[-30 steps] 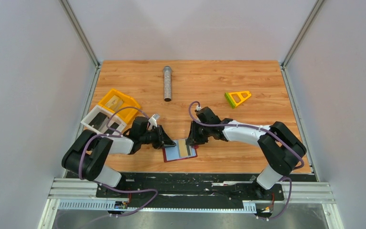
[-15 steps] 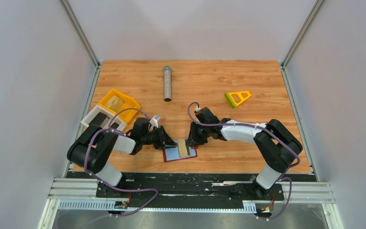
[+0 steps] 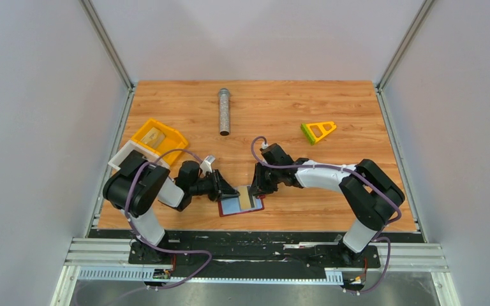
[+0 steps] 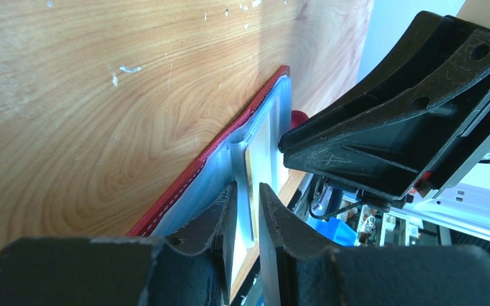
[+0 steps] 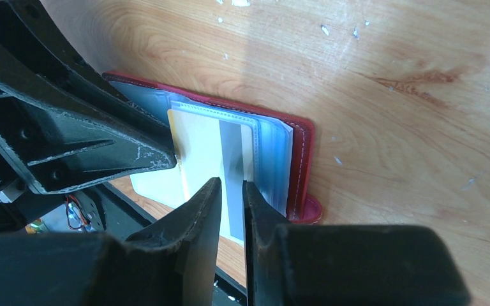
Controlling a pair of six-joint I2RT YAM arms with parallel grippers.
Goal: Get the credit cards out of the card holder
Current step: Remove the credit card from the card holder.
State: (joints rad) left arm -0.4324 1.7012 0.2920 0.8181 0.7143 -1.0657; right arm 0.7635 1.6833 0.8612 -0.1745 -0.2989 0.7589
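A wooden counter (image 3: 332, 108) is seen from above, enclosed by pale walls, with two arms bolted at its near edge and bent inward toward each other. The left arm (image 3: 137, 191) is folded near the counter's left edge, where a white tray (image 3: 121, 158) is partly hidden by it. A yellow tray (image 3: 173, 137) is set just beside the white one, on its far side, and a small tan flat piece (image 3: 155, 135) is seen inside it. The right arm (image 3: 357, 191) is stretched leftward across the near right part of the counter. A metal cylinder (image 3: 224, 111) is laid lengthwise at the far centre, and a yellow-green triangular piece (image 3: 318, 131) is placed well apart from it at the far right. The dark-red card holder (image 3: 231, 206) is spread open flat near the counter's near edge, between the two arms, its blue-grey pockets turned upward. The left tool (image 3: 228, 191) is set at the holder's far edge just left of the middle, and the right tool (image 3: 258, 189) just right of it. On each tool the jaws are drawn almost together, with only a narrow slit left between them. Whether anything is pinched in either slit cannot be told. A tan-gold credit card (image 3: 249, 199) is held in a clear sleeve in the holder's right half, and its grey stripe is seen through the right tool's slit in the right wrist view.
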